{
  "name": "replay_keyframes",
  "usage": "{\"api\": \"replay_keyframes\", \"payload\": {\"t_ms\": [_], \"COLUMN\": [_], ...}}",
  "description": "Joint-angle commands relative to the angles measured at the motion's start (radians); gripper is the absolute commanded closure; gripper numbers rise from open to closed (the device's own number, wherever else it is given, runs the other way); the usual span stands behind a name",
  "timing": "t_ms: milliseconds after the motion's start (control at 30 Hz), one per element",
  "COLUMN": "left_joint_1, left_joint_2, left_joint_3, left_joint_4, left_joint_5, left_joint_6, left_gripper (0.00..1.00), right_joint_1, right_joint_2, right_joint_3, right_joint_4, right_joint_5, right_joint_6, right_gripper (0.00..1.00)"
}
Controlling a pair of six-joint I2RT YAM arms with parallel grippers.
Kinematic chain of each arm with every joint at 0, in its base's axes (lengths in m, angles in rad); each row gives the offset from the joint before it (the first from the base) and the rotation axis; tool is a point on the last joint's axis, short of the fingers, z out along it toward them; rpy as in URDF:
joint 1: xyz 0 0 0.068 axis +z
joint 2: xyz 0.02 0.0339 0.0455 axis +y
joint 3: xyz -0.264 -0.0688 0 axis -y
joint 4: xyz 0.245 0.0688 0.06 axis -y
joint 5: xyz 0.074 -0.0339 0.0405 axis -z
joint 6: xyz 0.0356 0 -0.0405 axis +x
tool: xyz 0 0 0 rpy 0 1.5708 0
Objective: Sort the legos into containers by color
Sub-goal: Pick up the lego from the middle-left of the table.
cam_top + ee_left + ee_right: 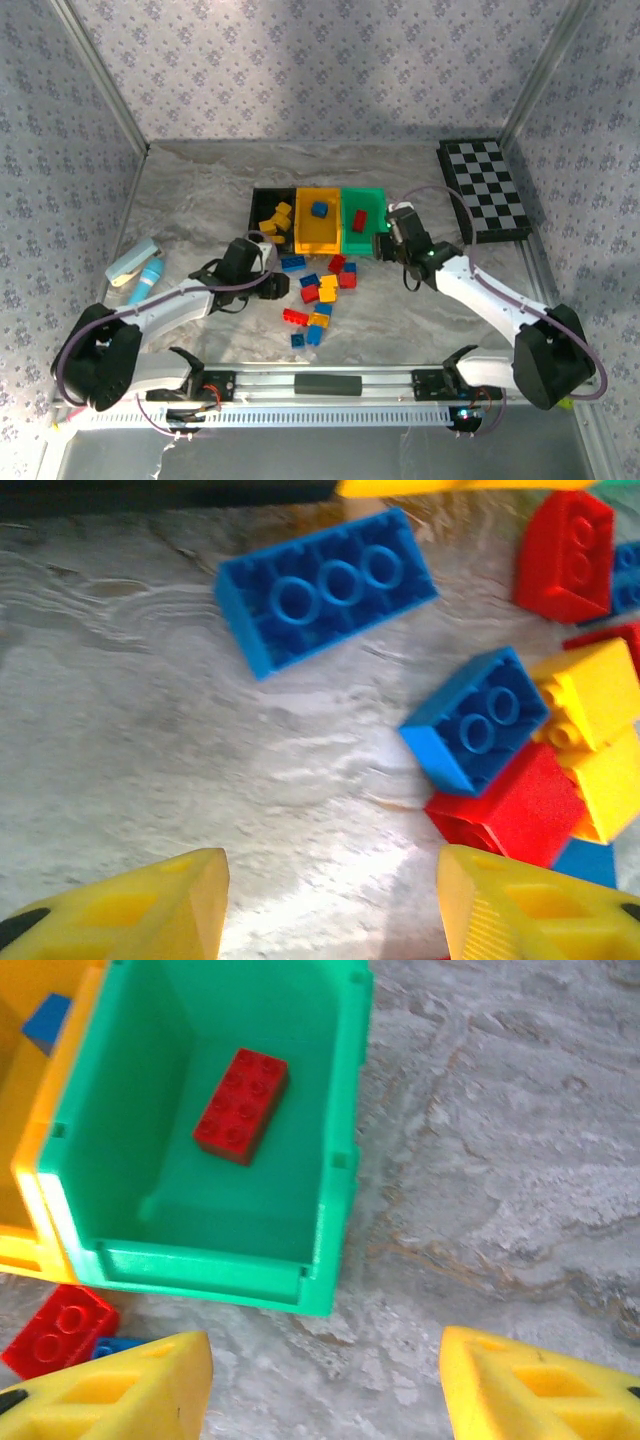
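Green plastic marks the reference: the green bin [340, 1160] holds one red brick [241, 1106]. The right gripper [325, 1390] hovers by its front right corner, fingers apart and empty. The left gripper [330, 900], likewise spread and empty, sits just left of the loose bricks [320, 290] lying left and forward of that bin. These bricks touch, so a grasp may drag along a wrong-coloured neighbour.

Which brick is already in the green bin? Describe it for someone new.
Find the row of three bins at the back middle of the table and take the green bin at its right end, nearest the chequered board. On its floor lies one oblong red brick, alone there; the neighbouring yellow bin holds a blue brick instead.
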Motion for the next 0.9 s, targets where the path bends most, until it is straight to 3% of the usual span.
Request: {"api": "replay_keyframes", "payload": {"t_ms": [0, 267, 367, 600, 733, 867], "left_joint_1": [-0.045, -0.124, -0.153, -0.232, -0.253, -0.268], "left_joint_2": [-0.043, -0.107, -0.089, -0.040, -0.012, 0.032], "left_joint_3": [0.026, 0.035, 0.065, 0.119, 0.137, 0.174], "left_joint_4": [-0.114, -0.212, -0.248, -0.335, -0.344, -0.384], "left_joint_5": [-0.014, -0.024, -0.010, -0.028, -0.024, -0.054], "left_joint_6": [-0.006, -0.038, -0.037, 0.001, 0.018, 0.032], "left_gripper": [0.43, 0.40, 0.34, 0.34, 0.21, 0.20], "right_joint_1": [-0.044, -0.100, -0.103, -0.111, -0.111, -0.111], "right_joint_2": [-0.033, -0.060, -0.054, -0.057, -0.055, -0.057], "right_joint_3": [-0.054, -0.166, -0.200, -0.232, -0.234, -0.235], "right_joint_4": [0.035, 0.133, 0.176, 0.196, 0.196, 0.195], "right_joint_5": [-0.043, -0.075, -0.076, -0.061, -0.065, -0.067], "right_joint_6": [-0.032, -0.047, -0.041, -0.033, -0.029, -0.027], "right_gripper": [0.37, 0.37, 0.37, 0.36, 0.36, 0.36]}}
